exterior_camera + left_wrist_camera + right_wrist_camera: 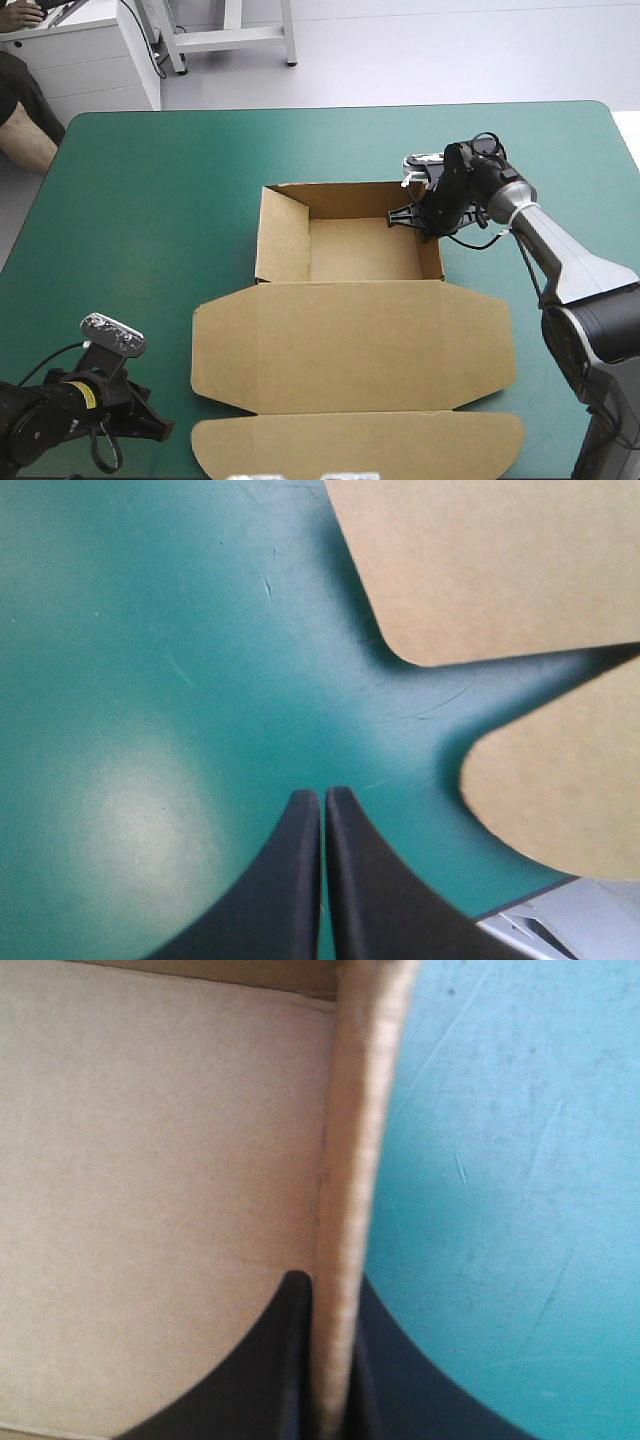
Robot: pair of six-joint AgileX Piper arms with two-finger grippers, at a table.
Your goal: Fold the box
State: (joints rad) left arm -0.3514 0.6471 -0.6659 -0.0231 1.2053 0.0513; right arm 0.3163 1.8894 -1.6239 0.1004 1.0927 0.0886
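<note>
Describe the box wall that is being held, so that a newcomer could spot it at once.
On the teal-green table lies the brown box, an open tray with its lid flat toward the near edge. The wall is the tray's right one; it alone is pinched by the right hand.

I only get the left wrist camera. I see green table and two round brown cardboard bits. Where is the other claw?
Observer: The right claw is shut on the box's right wall, near its far corner.
Operator: Is the box made yet?
Observer: Partly: an open tray with walls raised, and the lid lying flat on the near side.
Operator: Is that claw inside it?
Observer: One finger is inside the tray, the other outside the wall.
</note>
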